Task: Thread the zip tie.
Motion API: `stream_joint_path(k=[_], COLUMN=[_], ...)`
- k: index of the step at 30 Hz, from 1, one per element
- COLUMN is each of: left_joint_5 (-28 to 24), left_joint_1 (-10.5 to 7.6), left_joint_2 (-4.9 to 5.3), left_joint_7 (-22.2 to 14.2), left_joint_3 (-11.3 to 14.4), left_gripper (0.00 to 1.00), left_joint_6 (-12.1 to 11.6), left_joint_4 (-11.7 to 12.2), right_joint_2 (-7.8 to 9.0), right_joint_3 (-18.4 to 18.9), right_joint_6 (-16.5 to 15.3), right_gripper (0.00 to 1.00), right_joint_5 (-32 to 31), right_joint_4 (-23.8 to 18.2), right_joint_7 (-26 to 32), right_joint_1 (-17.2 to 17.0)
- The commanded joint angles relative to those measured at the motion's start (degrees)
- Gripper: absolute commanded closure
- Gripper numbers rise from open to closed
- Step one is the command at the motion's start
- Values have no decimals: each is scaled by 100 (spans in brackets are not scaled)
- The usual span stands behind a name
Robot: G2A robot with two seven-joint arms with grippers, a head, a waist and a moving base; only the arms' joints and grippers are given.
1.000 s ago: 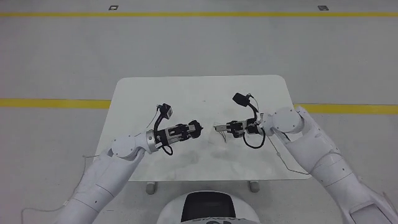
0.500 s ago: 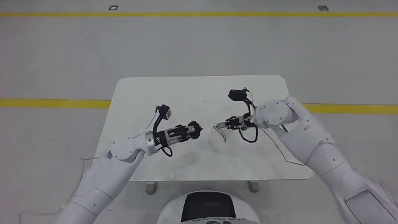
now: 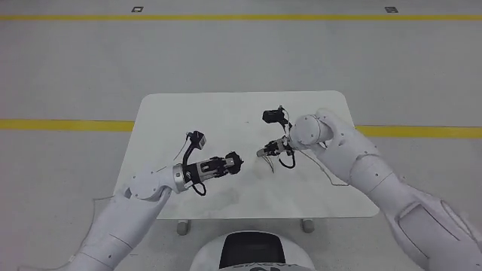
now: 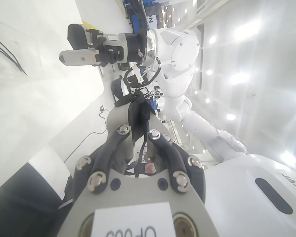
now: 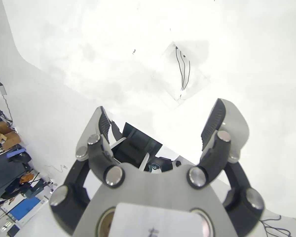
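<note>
Though they look weightless, thin black plastic zip ties likely springy, slippery; pinch near head; right end effector spread wide, empty; left end effector clamped together, contents unclear.

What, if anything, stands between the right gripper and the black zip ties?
Nothing visible on the table between the open right gripper and the zip ties; a clear plastic wrapper around them may cover them.

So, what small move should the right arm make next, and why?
Probably lower the right gripper toward the clear bag and line it up with one of the black zip ties inside. Its jaws stand open with nothing between them, and the bag lies flat on the table just ahead of it, so a grasp there seems the natural step.
</note>
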Motion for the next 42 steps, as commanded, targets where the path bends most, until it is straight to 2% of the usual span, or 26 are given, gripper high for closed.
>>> stream_joint_path(k=[1, 3, 5, 7, 8, 12, 18, 25, 27, 36, 42], left_joint_5=[0, 0, 0, 0, 0, 0, 0, 0, 0, 0, 0], left_joint_1=[0, 0, 0, 0, 0, 0, 0, 0, 0, 0, 0], left_joint_2=[0, 0, 0, 0, 0, 0, 0, 0, 0, 0, 0], left_joint_7=[0, 0, 0, 0, 0, 0, 0, 0, 0, 0, 0], left_joint_3=[-1, -1, -1, -1, -1, -1, -1, -1, -1, -1, -1], left_gripper=[100, 100, 100, 100, 100, 100, 100, 100, 100, 100, 100], left_joint_6=[0, 0, 0, 0, 0, 0, 0, 0, 0, 0, 0], left_joint_4=[0, 0, 0, 0, 0, 0, 0, 0, 0, 0, 0], right_joint_2=[0, -1, -21, -104, -158, -448, -925, -925, -922, -978, -978], right_joint_3=[0, -33, -220, -414, -531, -864, -1293, -1293, -1301, -1306, -1306], right_joint_6=[0, -55, -142, -62, -128, -219, -424, -424, -443, -887, -887], right_gripper=[0, 0, 0, 0, 0, 0, 0, 0, 0, 0, 0], right_joint_5=[0, -116, -458, -666, -743, -709, -673, -673, -798, -1091, -1091], right_joint_4=[0, -49, -140, -98, -82, 341, 1255, 1255, 1244, 1340, 1340], right_joint_7=[0, -123, 107, 293, 381, 385, 219, 219, 37, -331, -331], right_joint_1=[0, -52, -19, 88, 148, 384, 644, 644, 557, 441, 441])
